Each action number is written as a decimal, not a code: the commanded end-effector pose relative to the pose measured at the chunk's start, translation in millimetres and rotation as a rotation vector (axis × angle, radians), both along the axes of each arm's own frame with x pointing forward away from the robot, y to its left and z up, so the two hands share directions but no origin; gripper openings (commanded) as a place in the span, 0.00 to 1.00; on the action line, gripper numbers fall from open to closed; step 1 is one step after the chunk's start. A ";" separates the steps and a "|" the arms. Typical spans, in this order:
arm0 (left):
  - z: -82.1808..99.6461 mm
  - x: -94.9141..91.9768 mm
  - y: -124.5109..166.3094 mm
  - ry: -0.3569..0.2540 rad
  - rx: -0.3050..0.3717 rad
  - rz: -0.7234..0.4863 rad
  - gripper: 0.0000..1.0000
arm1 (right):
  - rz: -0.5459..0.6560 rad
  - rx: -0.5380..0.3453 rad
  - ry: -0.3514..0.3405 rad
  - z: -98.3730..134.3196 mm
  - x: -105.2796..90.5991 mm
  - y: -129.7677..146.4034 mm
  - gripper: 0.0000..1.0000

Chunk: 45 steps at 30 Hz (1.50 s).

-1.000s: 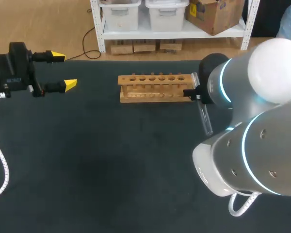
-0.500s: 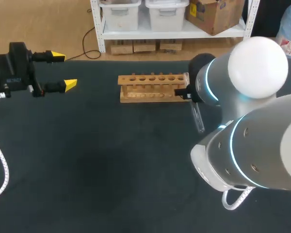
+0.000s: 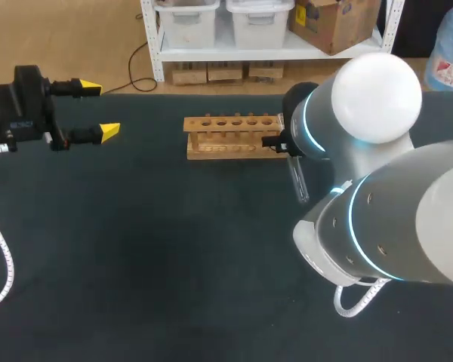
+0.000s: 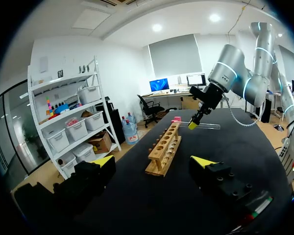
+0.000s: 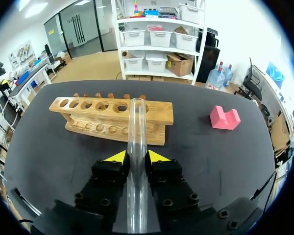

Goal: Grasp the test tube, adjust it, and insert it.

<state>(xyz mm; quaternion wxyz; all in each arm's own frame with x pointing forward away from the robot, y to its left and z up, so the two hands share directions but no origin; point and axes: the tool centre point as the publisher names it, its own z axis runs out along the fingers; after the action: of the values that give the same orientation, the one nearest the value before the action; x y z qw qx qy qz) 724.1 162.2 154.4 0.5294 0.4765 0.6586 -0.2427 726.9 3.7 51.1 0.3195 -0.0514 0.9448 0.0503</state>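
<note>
Right gripper [image 5: 137, 156] is pinching the test tube [image 5: 136, 166]: its 2 yellow tips press on the glass from opposite sides, and the tube runs back between the fingers [image 5: 118, 157] along their length. Its closed end points toward the wooden rack [image 5: 112, 115].

Seen from the head view, the dark table [image 3: 136, 249] carries everything. The right arm [image 3: 377, 188] comes in from the right edge and bends toward the middle of the far edge. The left arm [image 3: 23, 113] sits by the far left corner, well apart from the rack. The left gripper [image 3: 100, 109] is spread wide, with nothing between its 2 yellow tips.

The rack [image 3: 234, 136] stands near the middle of the far edge, its long side parallel to that edge and a row of holes along its top.

The test tube [image 3: 297, 181] is held off the table just beside the rack's right end, slanting from the gripper toward the near edge. From the left wrist view, the tube [image 4: 208, 125] looks roughly level.

A small pink block [image 5: 224, 118] lies on the table beyond the rack's right end, apart from it.
</note>
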 end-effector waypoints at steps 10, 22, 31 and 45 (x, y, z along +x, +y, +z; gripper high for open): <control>-1.9 -0.9 -0.5 -0.009 -0.004 0.006 1.00 | 0.003 -0.004 0.042 -6.7 6.7 -1.1 0.00; -1.9 -0.9 -0.5 -0.009 -0.004 0.006 1.00 | 0.033 -0.027 0.088 -16.4 9.1 1.3 0.00; -1.9 -0.9 -0.5 -0.009 -0.004 0.006 1.00 | 0.041 -0.037 0.105 -19.5 13.6 -0.8 0.00; -1.9 -0.9 -0.5 -0.009 -0.004 0.006 1.00 | 0.040 -0.044 0.122 -25.8 15.7 -2.4 0.00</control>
<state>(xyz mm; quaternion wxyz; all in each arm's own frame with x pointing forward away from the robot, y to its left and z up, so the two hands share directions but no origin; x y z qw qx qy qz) 724.1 162.2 154.4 0.5294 0.4765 0.6586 -0.2427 738.2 1.4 28.7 0.2655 -0.0739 0.9605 0.0389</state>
